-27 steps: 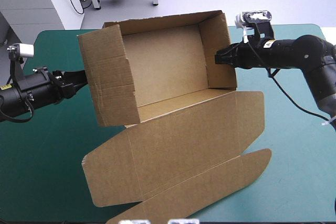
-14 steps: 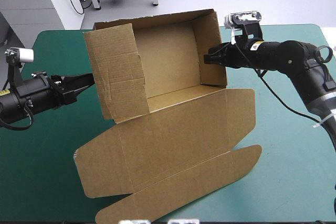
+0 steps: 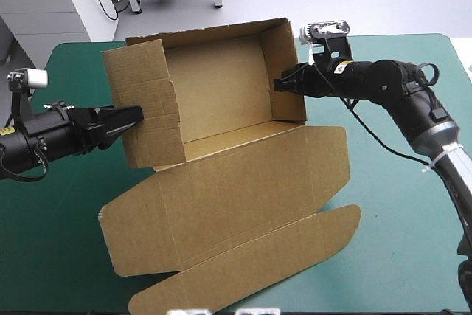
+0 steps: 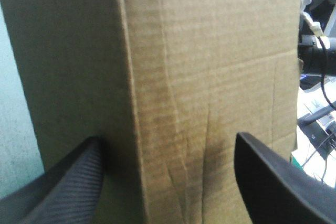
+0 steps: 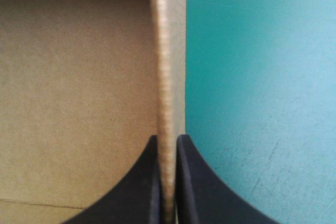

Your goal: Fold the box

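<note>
I count one box (image 3: 221, 86), its tray tipped up over mid-table (image 3: 413, 204), with the lid flat toward the near edge. There are two grippers on it. My right gripper (image 3: 279, 84) is clamped on the right wall. My left gripper (image 3: 135, 117) is spread, fingers against the left wall's outside.

Left arm (image 3: 44, 138), left edge of frame: matte black, cylindrical body narrowing toward the wrist.
Left fingers (image 4: 68, 192): black, broad curved fins, fine ribbing on the surface.
Right arm (image 3: 383, 82), upper right: black rounded segments, small yellow label (image 3: 341, 66) near the wrist, silver-grey metal link (image 3: 442, 138) carrying a white tie (image 3: 440, 158).
Right fingers (image 5: 191, 182): black, smooth.
</note>
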`<state>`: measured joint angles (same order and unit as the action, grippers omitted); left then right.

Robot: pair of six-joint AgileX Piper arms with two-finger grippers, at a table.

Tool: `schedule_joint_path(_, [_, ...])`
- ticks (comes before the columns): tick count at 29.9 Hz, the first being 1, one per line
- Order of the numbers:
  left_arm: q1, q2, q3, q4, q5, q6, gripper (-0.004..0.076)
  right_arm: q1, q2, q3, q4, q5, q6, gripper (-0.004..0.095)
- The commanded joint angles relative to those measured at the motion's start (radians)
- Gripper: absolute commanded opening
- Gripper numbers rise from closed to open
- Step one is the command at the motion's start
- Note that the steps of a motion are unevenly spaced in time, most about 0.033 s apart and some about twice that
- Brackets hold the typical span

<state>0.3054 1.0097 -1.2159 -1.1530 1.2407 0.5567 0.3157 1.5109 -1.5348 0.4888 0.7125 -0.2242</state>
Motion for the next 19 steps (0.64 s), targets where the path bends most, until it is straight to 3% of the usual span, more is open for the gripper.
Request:
schedule_joint_path(1, [-0.013,-0.01,-0.023,0.01,0.015,-0.093,0.0517,0.002,-0.023,-0.03,0.045,-0.069,0.013,-0.0012])
schedule_joint_path(9, [-0.158,0.022,-0.012,0.111,-0.122,-0.155,0.0491,0.05,-0.008,-0.03,0.037,-0.113,0.013,0.0004])
schedule_joint_path(14, [-0.261,0.053,-0.012,0.167,-0.242,-0.176,0.0468,0.078,-0.006,-0.03,-0.055,-0.111,0.082,0.0004])
schedule_joint_path(19, [-0.363,0.122,-0.012,0.379,-0.265,-0.344,0.0445,0.113,-0.006,-0.032,-0.098,-0.105,0.11,0.0004])
